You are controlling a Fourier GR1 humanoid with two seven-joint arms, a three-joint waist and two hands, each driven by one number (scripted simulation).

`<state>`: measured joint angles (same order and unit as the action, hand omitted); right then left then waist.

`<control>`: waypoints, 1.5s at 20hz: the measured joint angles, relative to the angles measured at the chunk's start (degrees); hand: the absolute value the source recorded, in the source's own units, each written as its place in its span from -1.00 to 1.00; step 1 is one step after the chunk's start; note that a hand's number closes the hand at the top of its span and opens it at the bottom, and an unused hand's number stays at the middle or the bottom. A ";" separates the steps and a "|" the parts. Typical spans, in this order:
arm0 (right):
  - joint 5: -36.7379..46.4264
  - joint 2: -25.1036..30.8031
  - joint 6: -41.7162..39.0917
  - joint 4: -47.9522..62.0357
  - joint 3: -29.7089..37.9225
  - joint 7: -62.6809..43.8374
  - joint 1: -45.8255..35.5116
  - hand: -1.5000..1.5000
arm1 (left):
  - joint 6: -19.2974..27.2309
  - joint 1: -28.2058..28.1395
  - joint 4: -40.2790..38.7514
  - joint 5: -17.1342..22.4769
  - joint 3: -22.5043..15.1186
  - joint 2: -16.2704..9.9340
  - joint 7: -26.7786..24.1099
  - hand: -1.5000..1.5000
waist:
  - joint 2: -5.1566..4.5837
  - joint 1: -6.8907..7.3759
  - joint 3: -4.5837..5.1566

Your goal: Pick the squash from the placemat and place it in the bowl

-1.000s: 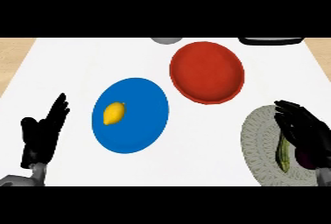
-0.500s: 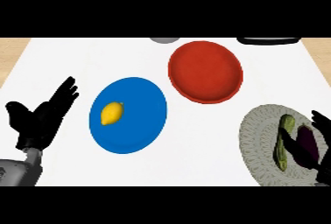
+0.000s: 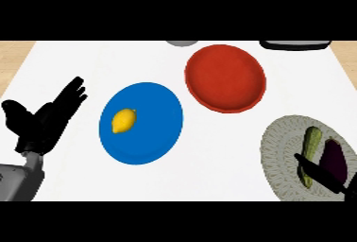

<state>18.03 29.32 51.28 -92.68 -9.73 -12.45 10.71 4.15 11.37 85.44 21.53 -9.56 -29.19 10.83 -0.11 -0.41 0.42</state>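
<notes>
Though no brand, label or writing can be read on anything, the things are easy to tell apart by colour. On the white desk [image 3: 209, 156], toward four o'clock, lies a round grey-green placemat [image 3: 282, 163], cut off by the right edge. On it rests the squash [image 3: 311, 150], a long yellow-green piece lying roughly along the twelve-to-six line, with a dark purple vegetable [image 3: 336, 159] just beside it at its three o'clock.

Only part of the right hand [image 3: 322, 176] shows, at the lower right corner: a dark finger or thumb reaches up toward ten o'clock and crosses the lower end of the squash. Whether it is curled round the squash or merely lies over it, I cannot tell.

The red bowl [image 3: 225, 78] sits at about one o'clock from the middle, well apart from the placemat. A blue plate [image 3: 150, 134] lies left of centre, carrying a small yellow lemon [image 3: 124, 121].

At nine o'clock the left hand [image 3: 43, 124] rests near the edge, fingers straight and spread, pointing toward one o'clock, holding nothing.
</notes>
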 measured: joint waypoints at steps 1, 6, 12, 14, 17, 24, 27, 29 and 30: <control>1.10 1.75 -1.58 -0.98 0.17 -3.69 0.37 -1.00 | -0.31 -0.23 0.07 0.08 0.07 -0.10 -0.09 0.00 | 0.02 0.09 0.05; 5.60 8.53 -12.50 -5.53 -1.06 -22.40 -1.49 -1.00 | -1.13 1.10 -0.26 0.28 0.38 -0.39 0.78 0.00 | -0.08 0.77 0.15; 6.04 14.56 -29.14 -11.18 -2.76 -43.01 -10.65 -1.00 | -2.16 1.95 -1.21 0.20 0.42 0.18 0.89 0.00 | -0.10 1.48 -0.03; 5.57 14.83 -33.57 -12.28 -3.81 -47.45 -13.96 -1.00 | -2.28 1.89 -1.18 0.12 0.70 0.28 1.08 0.00 | -0.05 1.57 -0.10; 4.69 14.33 -38.76 -11.75 -5.46 -51.86 -18.74 -1.00 | -2.60 2.08 -0.92 0.05 0.96 0.36 1.47 0.00 | -0.04 1.77 -0.17; 0.66 13.55 -45.55 -9.31 -6.73 -56.41 -25.03 -1.00 | -3.09 2.01 -1.29 -0.45 1.70 0.87 1.45 0.00 | 0.04 1.39 -0.26; -0.08 12.90 -47.38 -7.61 -6.81 -56.54 -26.00 -1.00 | -2.64 1.95 -1.37 -1.01 1.66 1.78 1.59 0.00 | 0.06 1.07 -0.30; -0.36 12.38 -48.48 -6.44 -6.87 -56.60 -26.60 -1.00 | -2.63 1.74 -1.48 -1.42 1.71 2.17 1.40 0.00 | 0.07 0.98 -0.31; -0.76 12.32 -49.05 -5.87 -6.74 -56.62 -27.00 -1.00 | -2.71 1.73 -1.55 -1.61 1.85 2.23 1.17 0.00 | 0.07 0.95 -0.32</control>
<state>17.27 41.64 2.22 -98.55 -16.47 -69.07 -16.29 1.44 13.10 83.89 19.92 -7.71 -26.97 12.00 -0.04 0.54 0.10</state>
